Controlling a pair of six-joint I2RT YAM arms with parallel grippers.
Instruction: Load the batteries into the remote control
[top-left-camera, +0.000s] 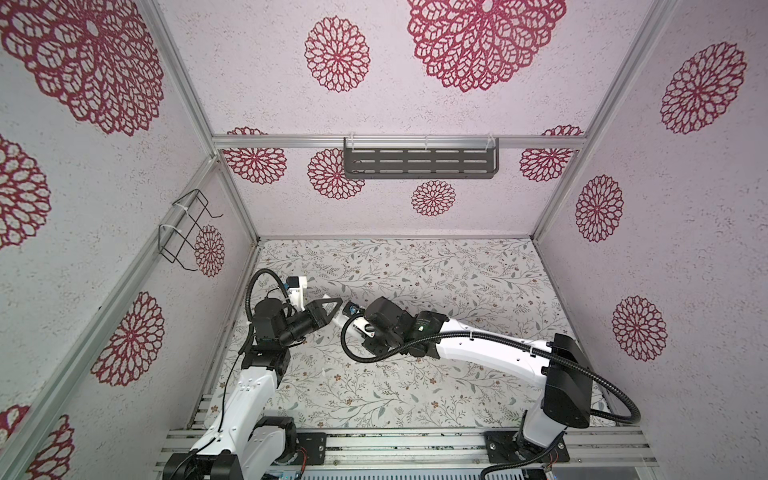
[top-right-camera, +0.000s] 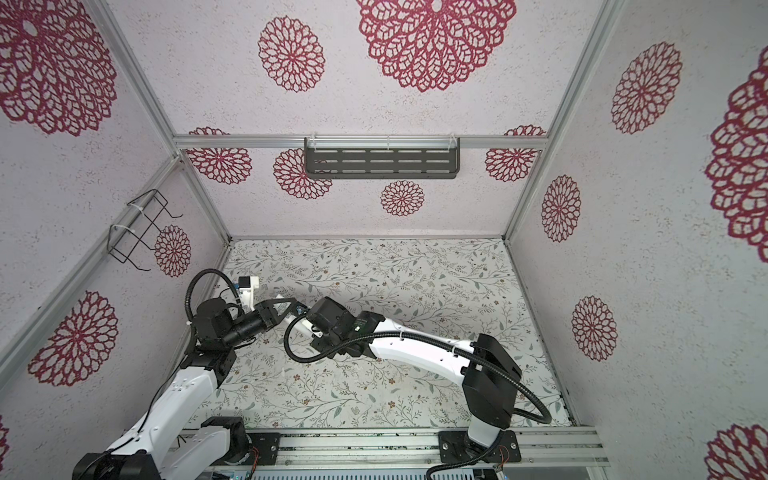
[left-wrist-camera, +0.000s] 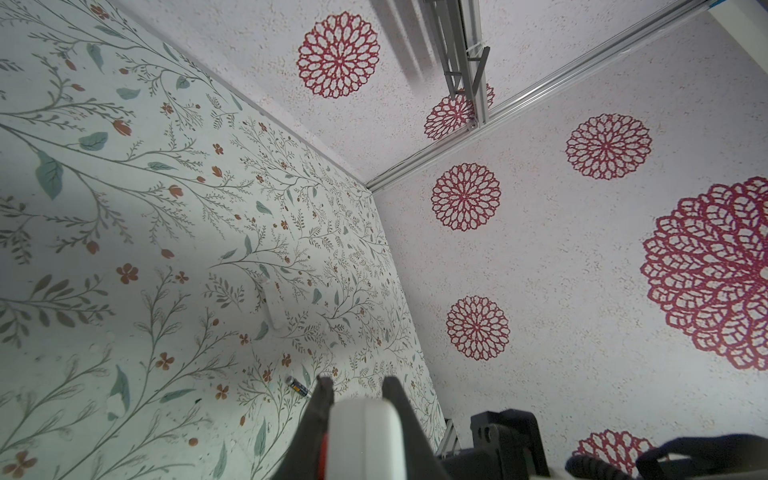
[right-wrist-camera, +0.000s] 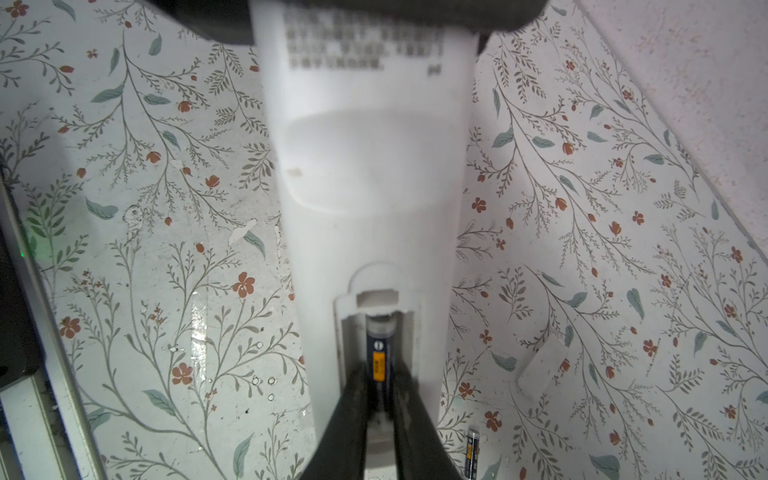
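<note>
Left hand (left-wrist-camera: 358, 384) clamps one end of the remote control (right-wrist-camera: 365, 166) over the desk (right-wrist-camera: 166, 208), near its left edge. Right hand (right-wrist-camera: 381, 370) is narrow and straddles a battery (right-wrist-camera: 379, 353) in the open recess (right-wrist-camera: 348, 332) — gripping or just flanking, cannot tell. Second battery (right-wrist-camera: 471, 449) lies on the desk — white lid (right-wrist-camera: 542, 370) nearby.

The remote control (right-wrist-camera: 365, 166) is smooth white plastic; the battery (right-wrist-camera: 380, 357) wrap looks glossy.
</note>
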